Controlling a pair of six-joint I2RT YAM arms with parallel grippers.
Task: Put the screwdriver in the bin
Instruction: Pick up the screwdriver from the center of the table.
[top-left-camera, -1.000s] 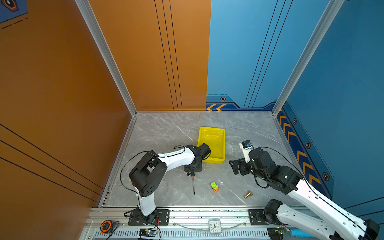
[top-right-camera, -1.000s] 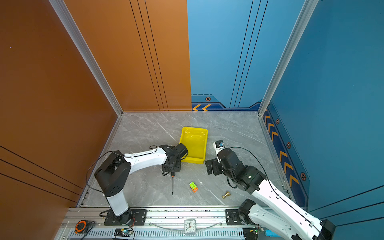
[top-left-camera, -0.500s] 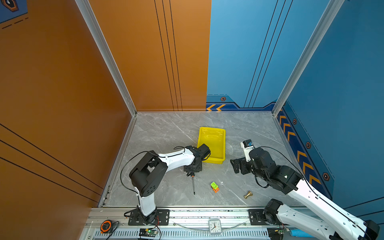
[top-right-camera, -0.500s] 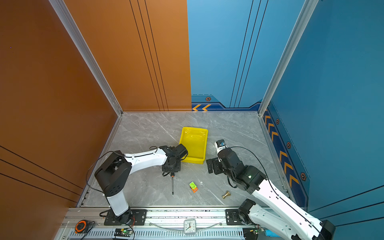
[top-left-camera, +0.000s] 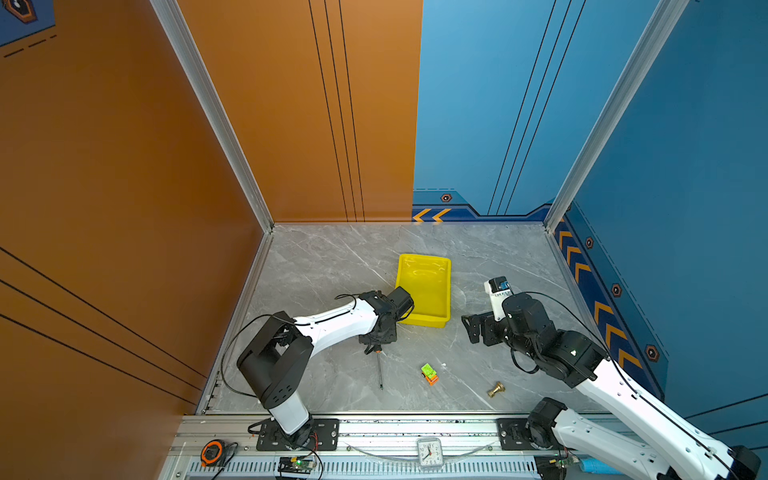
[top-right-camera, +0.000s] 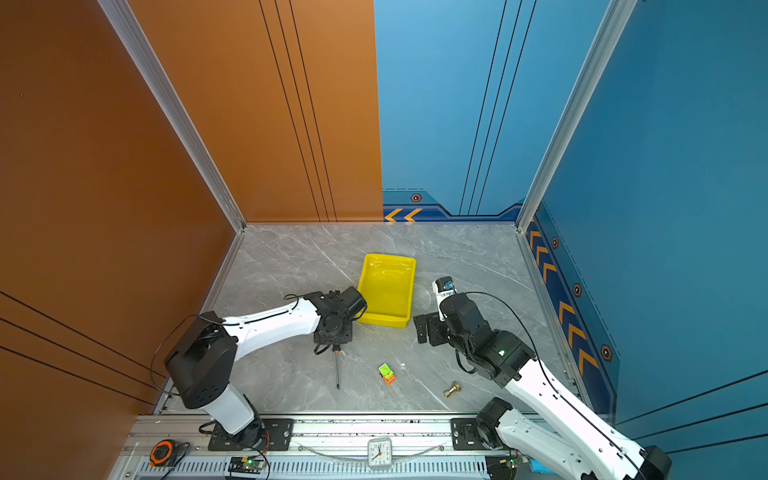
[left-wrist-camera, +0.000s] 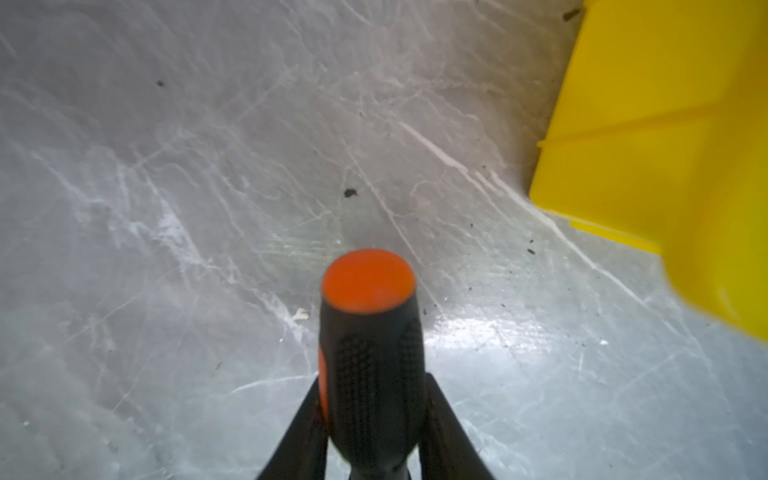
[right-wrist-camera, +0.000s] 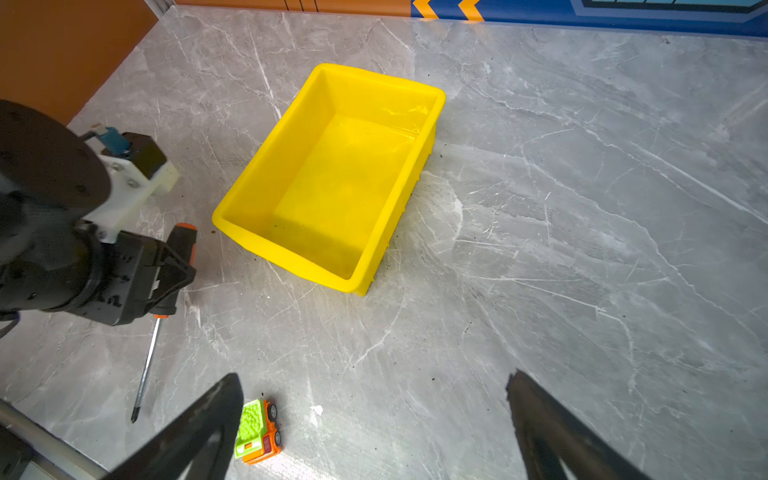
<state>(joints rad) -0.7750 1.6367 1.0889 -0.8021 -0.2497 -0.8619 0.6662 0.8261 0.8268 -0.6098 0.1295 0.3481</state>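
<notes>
One grab: your left end effector (left-wrist-camera: 372, 378) clenched on black-handled metal screwdriver (right-wrist-camera: 146, 361), fattest part, surest hold probably; right end effector (right-wrist-camera: 374, 376) gaping, empty.

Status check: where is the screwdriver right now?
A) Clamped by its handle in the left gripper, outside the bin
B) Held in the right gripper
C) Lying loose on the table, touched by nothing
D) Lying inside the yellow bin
A: the left wrist view shows the left gripper shut on the black handle of the screwdriver, while the bin holds nothing.
</notes>
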